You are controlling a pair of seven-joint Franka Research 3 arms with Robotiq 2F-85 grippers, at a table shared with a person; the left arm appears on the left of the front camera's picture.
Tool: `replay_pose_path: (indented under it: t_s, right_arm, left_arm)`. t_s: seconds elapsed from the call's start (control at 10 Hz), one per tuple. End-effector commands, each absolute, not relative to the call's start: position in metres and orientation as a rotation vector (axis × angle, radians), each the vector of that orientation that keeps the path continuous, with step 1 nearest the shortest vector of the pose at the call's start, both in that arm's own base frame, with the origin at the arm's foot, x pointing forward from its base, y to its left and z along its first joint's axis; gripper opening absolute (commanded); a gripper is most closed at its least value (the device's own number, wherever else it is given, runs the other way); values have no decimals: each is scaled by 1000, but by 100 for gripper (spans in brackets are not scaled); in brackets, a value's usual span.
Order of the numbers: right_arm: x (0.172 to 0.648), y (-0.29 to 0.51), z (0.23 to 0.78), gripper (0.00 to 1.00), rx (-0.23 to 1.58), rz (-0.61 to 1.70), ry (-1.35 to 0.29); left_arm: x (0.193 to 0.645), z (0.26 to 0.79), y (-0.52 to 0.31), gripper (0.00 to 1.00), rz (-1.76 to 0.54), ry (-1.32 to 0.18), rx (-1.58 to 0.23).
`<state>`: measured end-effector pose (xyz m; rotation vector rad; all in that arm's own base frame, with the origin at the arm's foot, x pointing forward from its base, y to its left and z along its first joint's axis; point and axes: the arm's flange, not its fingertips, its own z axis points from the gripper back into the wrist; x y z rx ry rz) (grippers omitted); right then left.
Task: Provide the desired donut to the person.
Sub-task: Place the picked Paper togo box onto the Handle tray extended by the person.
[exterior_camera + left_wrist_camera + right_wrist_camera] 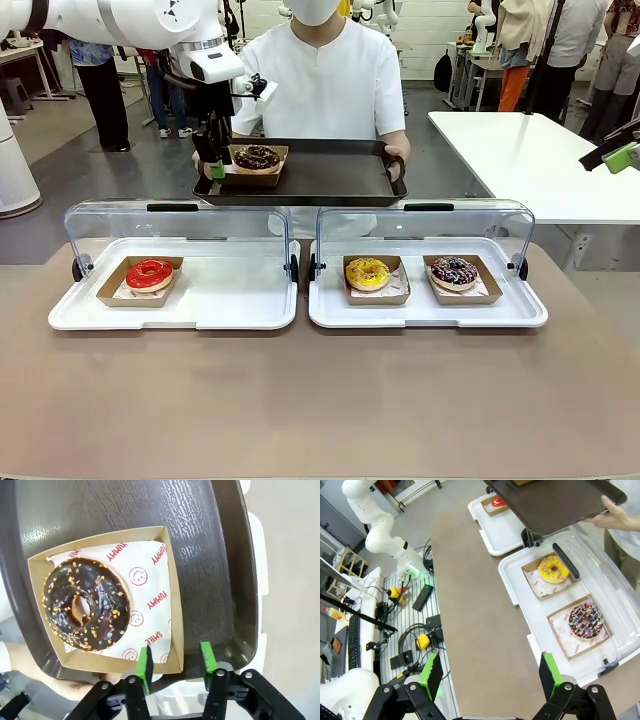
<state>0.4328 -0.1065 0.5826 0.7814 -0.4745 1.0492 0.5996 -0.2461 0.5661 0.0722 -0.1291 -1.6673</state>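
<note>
The person (320,90) holds a dark tray (330,182). At the tray's left end sits the chocolate donut (85,605) in its cardboard box (173,610). The left gripper (175,652), jaws parted, straddles the box's corner at the tray's rim. The right gripper (490,660), spread wide, hangs well apart from the tray.

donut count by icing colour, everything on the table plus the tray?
Dark chocolate donuts: 2, a nut-topped one on the brown tray and a sprinkled one
Red donut: 1
Yellow donut: 1
Total: 4
</note>
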Motion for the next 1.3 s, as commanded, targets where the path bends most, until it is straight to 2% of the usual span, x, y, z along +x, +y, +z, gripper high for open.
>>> replay_pose_path:
  t_s: [0.0, 0.9, 1.2]
  right_arm:
    - [433, -106, 584, 100, 782, 1043, -472]
    - [433, -106, 584, 100, 782, 1043, -472]
    - [433, -106, 584, 100, 782, 1043, -472]
  left_arm:
    - [600, 570, -241, 100, -1692, -141, 70]
    - [595, 569, -240, 100, -1680, -125, 36]
    - [552, 585, -215, 100, -1714, -145, 36]
